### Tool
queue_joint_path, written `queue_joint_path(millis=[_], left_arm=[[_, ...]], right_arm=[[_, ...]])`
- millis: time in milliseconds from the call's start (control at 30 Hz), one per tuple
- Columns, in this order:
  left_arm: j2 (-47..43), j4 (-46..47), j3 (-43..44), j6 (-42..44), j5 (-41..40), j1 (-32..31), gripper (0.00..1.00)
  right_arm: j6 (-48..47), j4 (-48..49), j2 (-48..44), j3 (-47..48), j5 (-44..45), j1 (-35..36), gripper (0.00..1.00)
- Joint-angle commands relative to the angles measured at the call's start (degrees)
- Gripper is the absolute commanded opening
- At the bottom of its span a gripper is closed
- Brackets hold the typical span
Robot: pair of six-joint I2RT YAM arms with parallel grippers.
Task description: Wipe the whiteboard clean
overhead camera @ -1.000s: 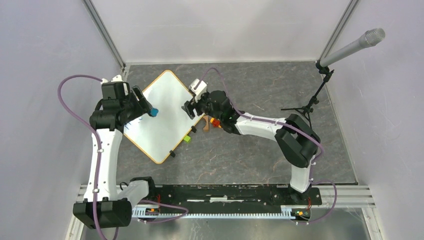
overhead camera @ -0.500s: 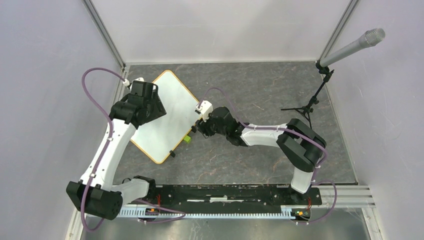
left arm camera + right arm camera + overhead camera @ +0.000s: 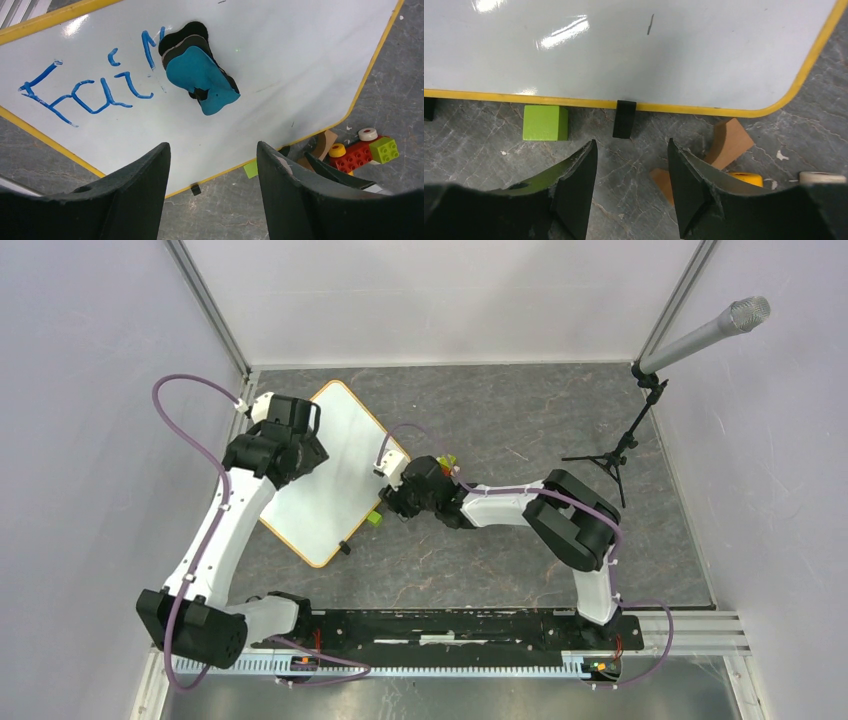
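The whiteboard (image 3: 335,495) lies diamond-wise on the grey table, white with a yellow rim. Blue handwriting (image 3: 85,92) shows on the whiteboard (image 3: 280,60) in the left wrist view. Beside the writing a blue eraser (image 3: 200,75) with a black underside lies on the board. My left gripper (image 3: 212,147) hovers open above the board, apart from the eraser, with nothing between its fingers. My right gripper (image 3: 631,145) stands open and empty over the table just off the rim of the whiteboard (image 3: 674,45), facing a black clip (image 3: 624,118).
A green block (image 3: 545,122) touches the board's rim beside the clip. A brown wooden piece (image 3: 729,142) and red, yellow and green toy bricks (image 3: 357,155) lie off the board's right corner. A microphone stand (image 3: 620,450) rises at the far right.
My left arm has shifted a little over the board's far left part and now hides the eraser from above. My right gripper has moved nearer along the board's right edge, its jaws narrower.
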Motion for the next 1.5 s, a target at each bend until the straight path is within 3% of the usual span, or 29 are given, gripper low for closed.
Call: queue_joint_path(millis=[0,367,1100,1467], left_arm=[[1.73,0.35,2.44,-4.55,-3.89,-0.28,0.70],[6.96,0.44,3.63,-5.50,-6.48,-0.28,0.70],[7.91,9.99,-0.96,-7.61,-7.32,2.30,0.61],[6.35,10.74,-3.98,-11.94,-10.14,3.76,0.55]], right_arm=[[0.35,-0.49,1.71,3.70,1.74,0.71,0.59],[1.42,-2.42,4.71,7.51,2.61,0.91,0.52],[1.89,-6.78,7.38,11.85,4.52,0.87,0.00],[1.89,-7.95,8.05,12.96,4.94,0.92,0.00]])
